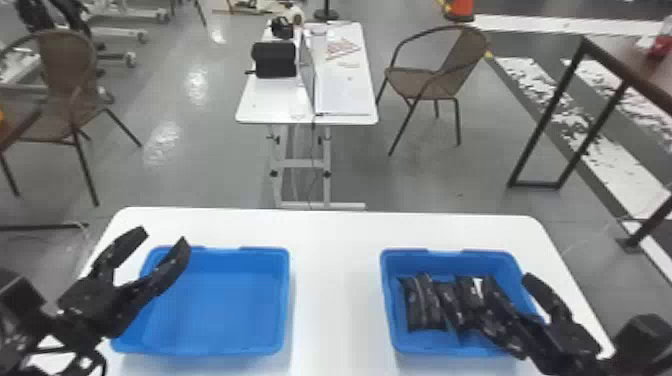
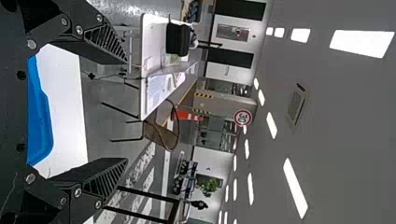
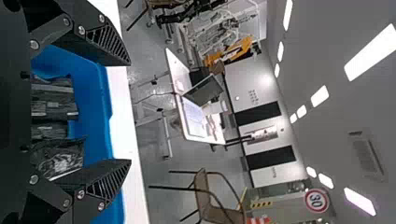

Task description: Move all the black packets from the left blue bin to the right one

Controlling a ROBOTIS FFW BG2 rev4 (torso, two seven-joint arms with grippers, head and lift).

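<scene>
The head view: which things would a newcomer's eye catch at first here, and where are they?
Probably the two vivid bins on the white table: the left blue bin showing bare floor, the right blue bin holding bunched black packets. Next, perhaps, the left hand and right hand, both black and open, each at its bin's outer side.

Crinkled black packets (image 1: 423,305) lie crowded in the right blue bin (image 1: 430,346).
</scene>
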